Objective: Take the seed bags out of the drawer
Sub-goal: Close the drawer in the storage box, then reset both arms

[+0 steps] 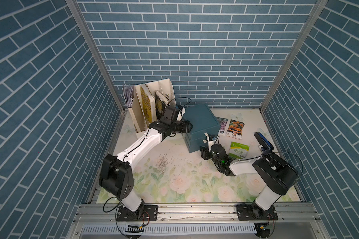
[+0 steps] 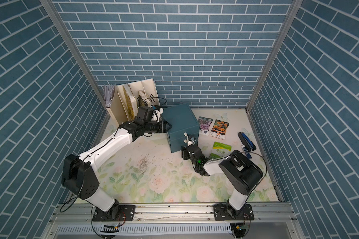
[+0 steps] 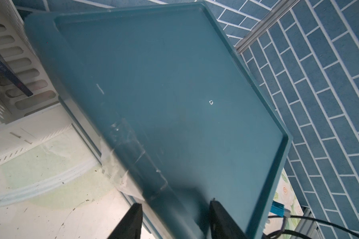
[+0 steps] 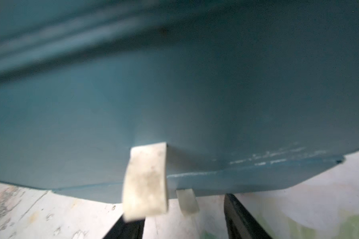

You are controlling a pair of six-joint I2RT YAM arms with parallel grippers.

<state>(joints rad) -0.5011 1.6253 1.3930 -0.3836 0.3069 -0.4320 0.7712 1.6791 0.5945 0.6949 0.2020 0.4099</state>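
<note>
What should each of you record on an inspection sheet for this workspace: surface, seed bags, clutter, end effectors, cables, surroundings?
Surface: floral mat, dark specks near its middle.
Job's things: purple packet, marigold packet, green packet lie flat beside the drawer cabinet.
Clutter: file holder with books; blue stapler-like tool.
End effectors: left end effector astride cabinet's edge, grip unclear; right end effector open at a white drawer tab.
Cables: black cable loops at both wrists.
Surroundings: blue brick walls.
</note>
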